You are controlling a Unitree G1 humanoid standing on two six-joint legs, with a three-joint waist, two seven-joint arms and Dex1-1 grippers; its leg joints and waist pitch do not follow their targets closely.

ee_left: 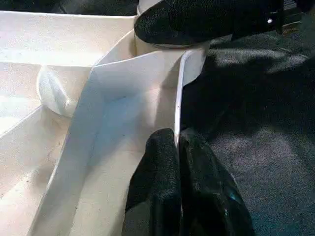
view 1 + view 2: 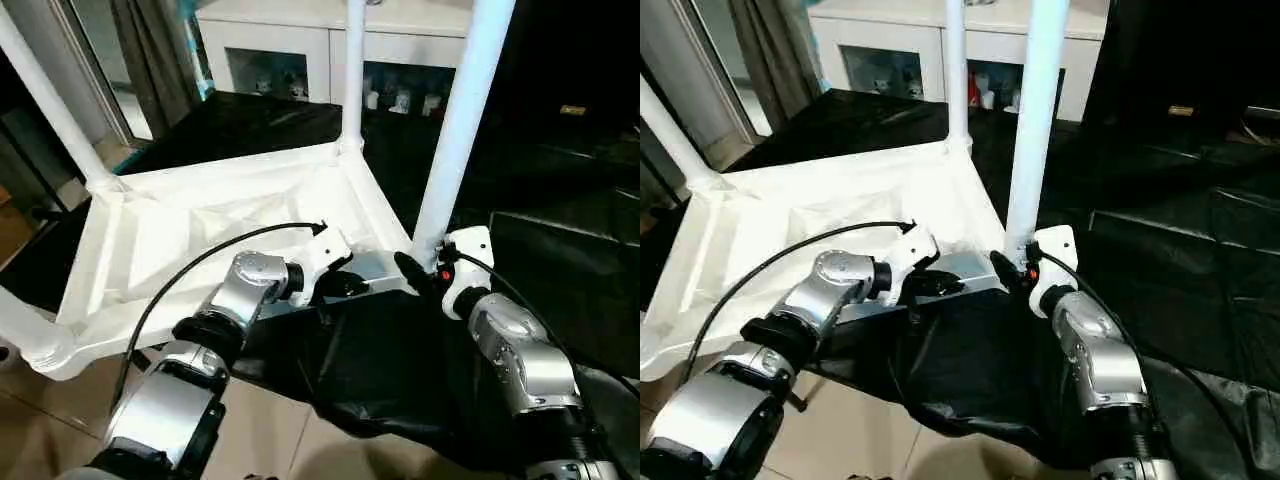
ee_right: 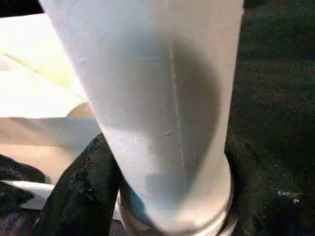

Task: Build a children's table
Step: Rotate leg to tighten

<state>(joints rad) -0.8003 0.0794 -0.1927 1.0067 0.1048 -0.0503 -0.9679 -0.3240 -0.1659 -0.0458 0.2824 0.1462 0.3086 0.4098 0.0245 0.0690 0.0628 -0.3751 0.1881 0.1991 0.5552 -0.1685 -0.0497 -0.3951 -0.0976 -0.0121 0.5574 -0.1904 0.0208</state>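
The children's table lies upside down on a black cloth, its white ribbed underside (image 2: 190,225) facing up. Several white tube legs stand in its corner sockets: one at the far left (image 2: 50,100), one at the far right (image 2: 352,70), and one at the near right (image 2: 462,120). My left gripper (image 1: 176,142) is shut on the thin rim of the top (image 1: 179,88), close to the near-right corner. My right gripper (image 2: 425,272) is partly open at the base of the near-right leg (image 3: 162,98), with one black finger (image 3: 83,191) pressed against its side.
A white cabinet with glass doors (image 2: 300,40) stands behind the table. The black cloth (image 2: 400,370) covers the ground to the right and in front. Tiled floor (image 2: 270,430) shows near my left arm, and a curtain (image 2: 150,50) hangs at the back left.
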